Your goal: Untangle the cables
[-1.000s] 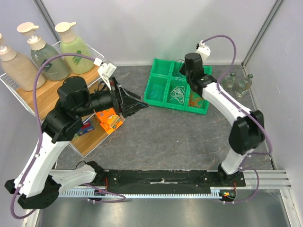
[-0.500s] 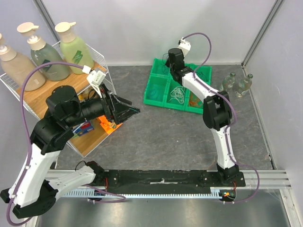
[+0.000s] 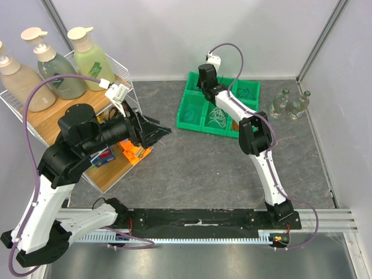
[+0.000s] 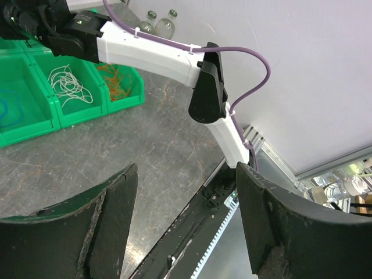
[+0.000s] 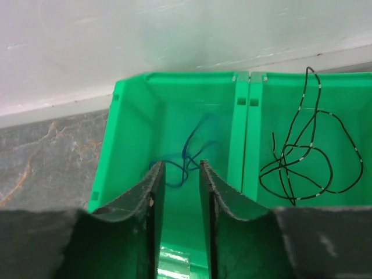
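Your right claw point(image 5: 178, 174): narrowly parted, holding nothing | thin blue looping cable point(image 5: 185, 152): centre of frame, left compartment of green plastic tray point(image 5: 125, 131), just ahead of the tips, lying mostly up-down | left claw point(image 4: 186, 180): wide apart, empty, well away; you reach with the right arm.

The white right arm has swung to the left over the green plastic tray with compartments point(image 3: 182, 108), and its elbow has straightened. The right hand point(image 5: 179, 168) is now above the far left compartment, where the thin blue cable point(image 5: 185, 156) lies. The left arm has drawn back a little, so the left hand point(image 4: 186, 172) has shifted slightly to the left.
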{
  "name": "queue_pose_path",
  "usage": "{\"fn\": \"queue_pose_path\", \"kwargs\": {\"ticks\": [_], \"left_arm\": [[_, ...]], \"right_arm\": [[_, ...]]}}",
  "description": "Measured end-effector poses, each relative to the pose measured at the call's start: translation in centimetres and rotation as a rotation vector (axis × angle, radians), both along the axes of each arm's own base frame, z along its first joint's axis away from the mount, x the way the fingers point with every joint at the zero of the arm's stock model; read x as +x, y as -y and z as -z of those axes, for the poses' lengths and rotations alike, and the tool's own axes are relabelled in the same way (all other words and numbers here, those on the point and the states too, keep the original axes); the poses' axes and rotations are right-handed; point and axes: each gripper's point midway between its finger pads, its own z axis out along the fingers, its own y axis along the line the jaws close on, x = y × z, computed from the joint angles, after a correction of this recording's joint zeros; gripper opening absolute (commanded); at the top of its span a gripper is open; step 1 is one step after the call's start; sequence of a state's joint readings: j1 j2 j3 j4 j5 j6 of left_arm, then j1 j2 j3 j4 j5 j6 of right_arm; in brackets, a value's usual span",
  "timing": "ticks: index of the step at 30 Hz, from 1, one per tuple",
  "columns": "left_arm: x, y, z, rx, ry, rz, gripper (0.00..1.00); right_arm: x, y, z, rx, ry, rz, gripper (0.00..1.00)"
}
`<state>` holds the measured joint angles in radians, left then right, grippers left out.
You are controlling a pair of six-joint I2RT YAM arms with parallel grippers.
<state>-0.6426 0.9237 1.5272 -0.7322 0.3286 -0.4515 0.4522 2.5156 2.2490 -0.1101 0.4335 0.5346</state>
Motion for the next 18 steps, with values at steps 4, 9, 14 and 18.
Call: {"fn": "queue_pose_path", "kwargs": {"ticks": [4,9,14,18], "left_arm": [[0.5,0.5,0.4,0.011,-0.016,0.006,0.74],[1.0,1.4,0.7,0.024,-0.039,0.036,0.74],[0.7,2.9,0.7,0.023,-0.056,0.124,0.74],[0.8,4.6,1.1,0.02,-0.079,0.21,0.72]], "right_arm": [[-0.3,-0.5,-0.6,-0.039,-0.016,-0.034,0.57],[-0.7,-0.9,-3.6,-0.03,0.007,-0.071,0.68],[-4.5,0.4,-6.6,-0.044,-0.046,-0.102,0.74],[-10.5,3.0,-10.6,-0.061,-0.069,-0.13,0.76]]}}
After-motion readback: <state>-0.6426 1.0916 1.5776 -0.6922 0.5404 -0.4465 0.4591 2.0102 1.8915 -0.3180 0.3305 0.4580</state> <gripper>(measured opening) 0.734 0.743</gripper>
